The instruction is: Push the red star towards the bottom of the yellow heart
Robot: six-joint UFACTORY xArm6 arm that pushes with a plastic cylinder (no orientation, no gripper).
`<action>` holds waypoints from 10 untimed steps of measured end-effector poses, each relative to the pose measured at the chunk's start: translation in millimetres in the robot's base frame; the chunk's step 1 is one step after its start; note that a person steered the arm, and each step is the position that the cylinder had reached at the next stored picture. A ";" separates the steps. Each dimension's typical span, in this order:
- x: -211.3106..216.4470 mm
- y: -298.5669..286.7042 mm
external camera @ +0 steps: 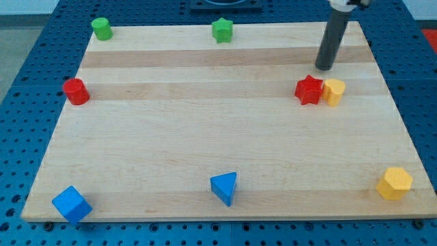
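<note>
No jaws to report — just the rod, my tip planted just above the red star, nearer the view's top. The star sits touching the yellow heart on the heart's left side — close, but beside it rather than below. By my reckoning, it still needs nudging round toward the view's bottom.

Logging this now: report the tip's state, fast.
My tip: no gripper, holding nothing, just above the red star, apart from it.
</note>
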State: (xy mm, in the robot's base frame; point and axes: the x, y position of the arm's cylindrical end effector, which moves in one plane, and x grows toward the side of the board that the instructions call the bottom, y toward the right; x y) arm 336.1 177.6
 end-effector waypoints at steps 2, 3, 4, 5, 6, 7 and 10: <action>55.8 -56.6; 74.7 -66.9; 89.1 -67.5; 98.7 -67.5; 100.7 -67.5; 96.4 -67.5; 34.5 -67.5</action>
